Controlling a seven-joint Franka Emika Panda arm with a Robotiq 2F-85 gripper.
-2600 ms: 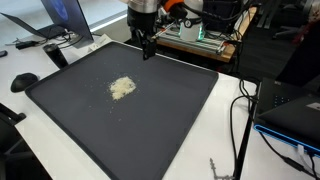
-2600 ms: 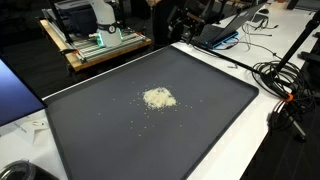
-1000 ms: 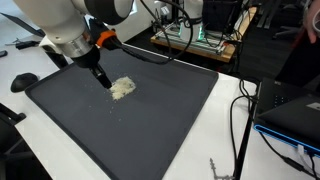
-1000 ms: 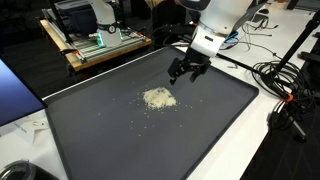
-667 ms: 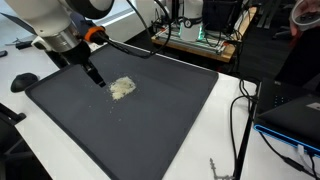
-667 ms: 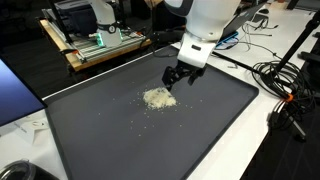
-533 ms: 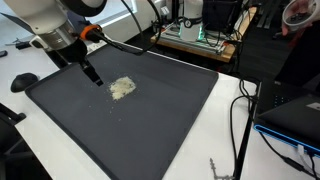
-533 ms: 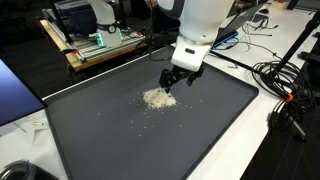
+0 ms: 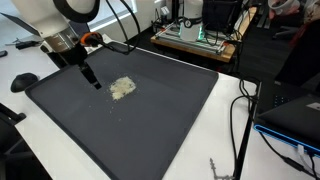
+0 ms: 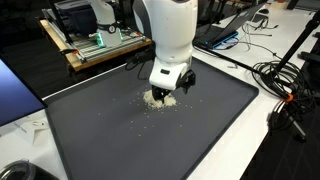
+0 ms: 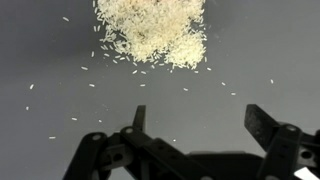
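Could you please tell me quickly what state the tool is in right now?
Tool: open, holding nothing, jaws spread wide beside the rice pile.

Hand enters from the bottom edge, jaws spread wide, nothing between them. Pile of rice lies at top centre on the dark grey tabletop, apart from the fingertips. Loose grains scattered below and left of the pile

Robot arm: rounded, glossy white shells. The wrist bears an orange fitting and a looping black cable. The gripper is black, with two slim angular fingers on skeletal linkage bars.
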